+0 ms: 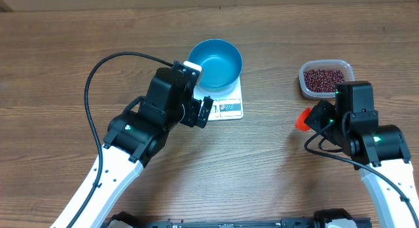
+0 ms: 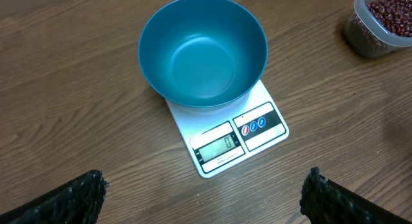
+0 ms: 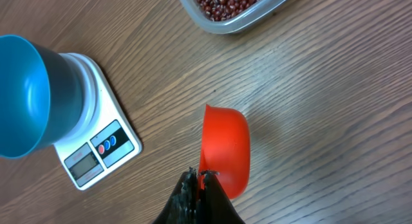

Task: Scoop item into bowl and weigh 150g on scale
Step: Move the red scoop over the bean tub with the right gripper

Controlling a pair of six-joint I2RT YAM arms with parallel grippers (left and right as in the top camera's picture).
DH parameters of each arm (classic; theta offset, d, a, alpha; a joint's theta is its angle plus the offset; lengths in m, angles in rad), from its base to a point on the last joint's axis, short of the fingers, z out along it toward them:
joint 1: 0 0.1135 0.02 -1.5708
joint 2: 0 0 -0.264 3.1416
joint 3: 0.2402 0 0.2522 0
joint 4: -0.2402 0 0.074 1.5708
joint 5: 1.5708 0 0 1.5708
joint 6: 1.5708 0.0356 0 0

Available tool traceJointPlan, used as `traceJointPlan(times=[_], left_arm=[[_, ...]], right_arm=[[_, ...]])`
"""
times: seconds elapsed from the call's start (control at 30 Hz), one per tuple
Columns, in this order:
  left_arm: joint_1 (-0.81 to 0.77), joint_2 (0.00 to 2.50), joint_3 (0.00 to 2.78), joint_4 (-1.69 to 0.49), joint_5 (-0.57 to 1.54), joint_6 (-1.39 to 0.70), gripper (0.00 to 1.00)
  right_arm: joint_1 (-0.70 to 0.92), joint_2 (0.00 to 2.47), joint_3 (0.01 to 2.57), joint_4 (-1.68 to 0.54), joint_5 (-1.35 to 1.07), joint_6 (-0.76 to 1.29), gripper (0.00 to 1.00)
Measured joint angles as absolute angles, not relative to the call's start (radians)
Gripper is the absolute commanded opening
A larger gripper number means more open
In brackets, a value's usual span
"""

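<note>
Right claw (image 3: 198,180) pinching one scoop (image 3: 225,147), left claw (image 2: 203,188) spread, one bowl (image 2: 203,53), one scale (image 2: 257,137)

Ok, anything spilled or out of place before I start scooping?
Nothing stands out. The blue bowl sits empty and level on the scale, overhanging it but leaving the display clear. The beans are all in the clear tub, none loose on the table. The right pincer is shut on the orange scoop.

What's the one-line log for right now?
bowl: empty, on scale | beans: in tub | left gripper: open, empty | right gripper: shut on red scoop
</note>
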State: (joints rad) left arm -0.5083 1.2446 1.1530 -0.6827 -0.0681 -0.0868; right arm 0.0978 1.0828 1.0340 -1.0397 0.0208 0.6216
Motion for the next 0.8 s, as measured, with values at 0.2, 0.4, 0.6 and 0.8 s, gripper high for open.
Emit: traceJointPlan(times=[0.2,0.4,0.6,0.8], left_arm=[[-0.508,1.245,1.153,-0.683,-0.068,-0.087,0.99],[-0.508,1.245,1.153,-0.684,-0.068,-0.087,0.99],[-0.508,1.245,1.153,-0.684,-0.068,-0.087,0.99],[-0.508,1.245,1.153,-0.684,-0.068,-0.087,0.99]], right_arm=[[0.098,1.103,1.034,-1.019,0.087,0.525,0.04],[0.098,1.178,1.034,-0.892,0.177,0.385,0.04],[0.098,1.187,1.036,-0.715,0.308,0.262,0.04],[0.098,1.23,1.044,-0.631,0.352,0.101,0.04]])
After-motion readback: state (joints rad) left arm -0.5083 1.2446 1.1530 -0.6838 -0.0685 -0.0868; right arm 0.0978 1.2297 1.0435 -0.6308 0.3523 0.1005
